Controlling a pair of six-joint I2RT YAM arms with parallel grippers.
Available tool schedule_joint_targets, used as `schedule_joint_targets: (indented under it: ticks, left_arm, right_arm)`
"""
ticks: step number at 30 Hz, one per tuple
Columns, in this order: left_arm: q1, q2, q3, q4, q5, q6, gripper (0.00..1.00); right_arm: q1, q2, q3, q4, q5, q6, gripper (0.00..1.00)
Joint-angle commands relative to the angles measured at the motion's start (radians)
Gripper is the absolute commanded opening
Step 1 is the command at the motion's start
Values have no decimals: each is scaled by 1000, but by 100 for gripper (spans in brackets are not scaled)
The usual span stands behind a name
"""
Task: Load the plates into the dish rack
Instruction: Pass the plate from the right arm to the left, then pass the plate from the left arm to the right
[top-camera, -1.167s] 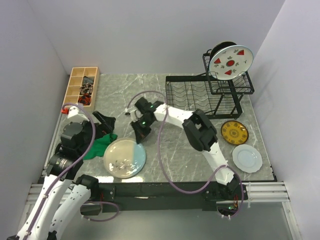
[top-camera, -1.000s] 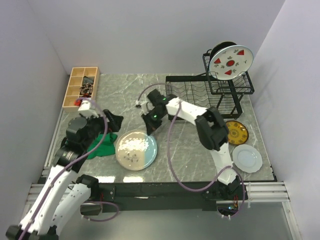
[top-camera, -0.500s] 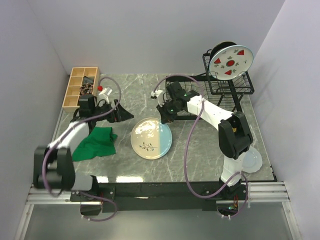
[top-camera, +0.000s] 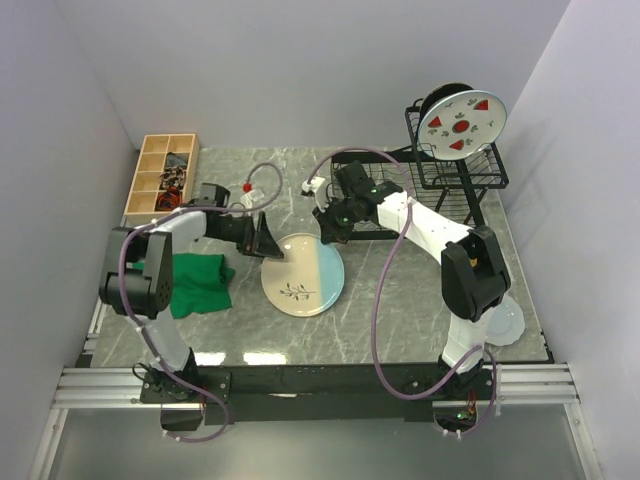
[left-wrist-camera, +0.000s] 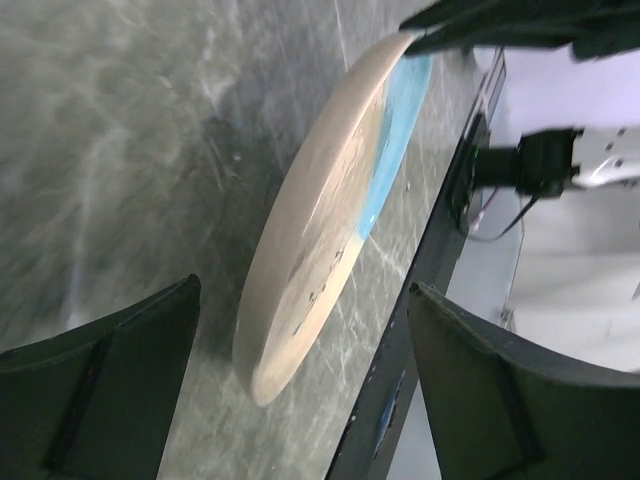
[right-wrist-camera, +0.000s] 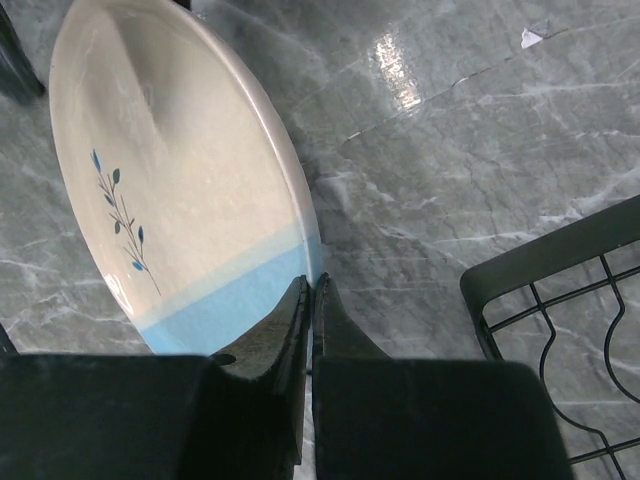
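Round glazed plate (top-camera: 302, 275), cream with a blue band (leaf sprig), held mid-table above veined grey marble (top-camera: 400, 290); wire rack (top-camera: 385, 185) at 2 o'clock. Right gripper (right-wrist-camera: 311, 300) clamps its rim. Left gripper (left-wrist-camera: 300, 290) apart, straddling the opposite rim; contact blurred.

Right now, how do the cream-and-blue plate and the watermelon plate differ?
The cream-and-blue plate is held above the table, rim pinched by the right gripper; the watermelon plate stands upright in the top basket of the dish rack. One bears a leaf sprig, the other red slices. Both are round.
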Motion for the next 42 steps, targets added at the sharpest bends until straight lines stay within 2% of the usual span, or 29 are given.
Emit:
schedule_joint_targets:
  ticks: [1,4,7,11,13,14,15,18,19,21,22,24,25,26,28,32,35,42]
  left_arm:
    - [-74,54,67,-146,30,182,88]
    - [-88,59,61,-134,16,182,80]
    - [-88,33,40,-83,-6,151,67]
    - [-89,11,35,-43,-27,122,35]
    - [-89,-9,26,-19,-42,104,22]
    - [-89,-16,23,-5,-55,90,6]
    - [-89,-27,18,15,-64,87,1]
    - [-89,-107,-5,52,-94,104,1]
    - [-91,-128,-22,57,-113,119,1]
    - [-91,-189,-36,66,-128,165,1]
    - [-91,-210,-43,63,-136,177,1]
    - [-91,-240,-43,54,-156,222,1]
    - [-92,-268,-43,44,-156,237,1]
    - [-94,-279,-42,40,-147,280,1]
    - [-109,-314,-39,38,-148,311,1]
    - [-161,-369,-26,38,-176,395,1]
    - [-184,-397,-14,41,-188,398,1]
    - [-237,-429,1,55,-233,374,1]
  right_arm:
    - [-30,-43,65,58,-68,-16,0]
    - [-42,-23,93,50,-85,-3,0]
    - [-48,-8,110,39,-94,0,0]
    - [-54,3,110,36,-119,4,0]
    - [-53,5,111,30,-128,6,0]
    - [-54,8,114,26,-139,6,0]
    - [-54,9,119,19,-148,3,0]
    - [-68,18,148,-39,-206,-32,2]
    - [-74,26,160,-81,-226,-55,25]
    - [-93,26,195,-122,-278,-75,46]
    - [-100,25,209,-163,-303,-106,64]
    - [-113,24,244,-212,-344,-152,80]
    - [-116,31,261,-284,-379,-225,93]
    - [-117,35,292,-325,-393,-273,100]
    - [-116,43,300,-388,-430,-362,100]
    - [-123,28,251,-389,-487,-448,100]
    - [-139,-5,200,-387,-568,-555,100]
    - [-136,-23,163,-392,-607,-689,98]
